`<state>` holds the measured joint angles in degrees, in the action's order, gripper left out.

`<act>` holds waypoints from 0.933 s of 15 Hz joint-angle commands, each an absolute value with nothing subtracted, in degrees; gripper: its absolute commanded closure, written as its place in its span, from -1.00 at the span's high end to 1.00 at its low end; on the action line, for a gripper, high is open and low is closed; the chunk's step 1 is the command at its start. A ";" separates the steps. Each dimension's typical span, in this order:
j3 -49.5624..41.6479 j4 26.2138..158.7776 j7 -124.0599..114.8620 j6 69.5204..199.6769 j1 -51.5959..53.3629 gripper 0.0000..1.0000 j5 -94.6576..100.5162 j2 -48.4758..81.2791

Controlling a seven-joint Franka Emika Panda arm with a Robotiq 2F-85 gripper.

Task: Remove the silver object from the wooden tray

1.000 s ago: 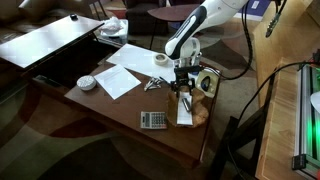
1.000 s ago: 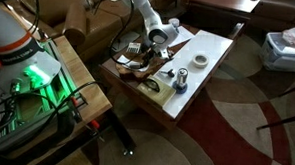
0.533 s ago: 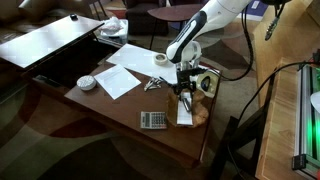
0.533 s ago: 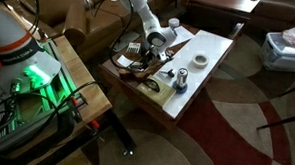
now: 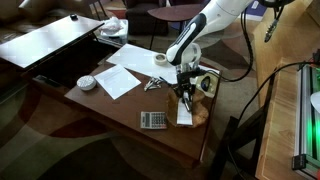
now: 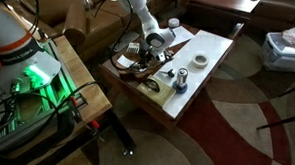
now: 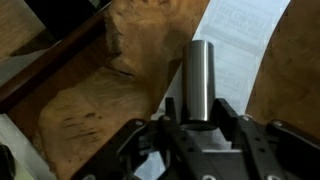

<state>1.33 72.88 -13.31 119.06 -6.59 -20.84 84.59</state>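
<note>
The silver object (image 7: 198, 75) is a slender metal cylinder standing up from between my fingers in the wrist view. My gripper (image 7: 198, 108) is closing on its lower end, with a dark finger at each side. Beneath it lie the wooden tray (image 7: 85, 110) and a white paper slip (image 7: 240, 40). In both exterior views the gripper (image 5: 186, 92) (image 6: 148, 65) points down over the tray (image 5: 201, 115) near the table's edge. The object itself is too small to make out there.
On the dark wooden table (image 5: 110, 110) lie a grey calculator (image 5: 153, 120), a shiny metal cluster (image 5: 153, 85), a large white sheet (image 5: 123, 78), a round white item (image 5: 87, 82) and a tape roll (image 5: 161, 60). A flat beige item (image 5: 207, 82) with a dark oval is right beside the gripper.
The jaws have been closing in on the silver object over the last second. The arm has stayed over the tray with hardly any movement.
</note>
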 commanded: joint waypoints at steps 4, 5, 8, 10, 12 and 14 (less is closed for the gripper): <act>1.15 71.09 -11.08 118.63 -5.63 -0.60 -19.54 85.57; 1.16 71.25 -10.66 118.48 -5.49 -0.68 -19.38 85.30; 2.46 76.13 -7.11 121.63 -6.20 -0.76 -20.70 80.70; 4.66 81.06 -3.28 127.63 -7.83 -0.76 -23.44 76.32; 7.19 85.50 -1.59 132.46 -9.62 -0.76 -26.99 72.19; 9.68 90.36 0.24 140.67 -10.32 -0.76 -30.45 68.57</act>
<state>5.91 80.04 -3.72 131.41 -7.84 -25.67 75.83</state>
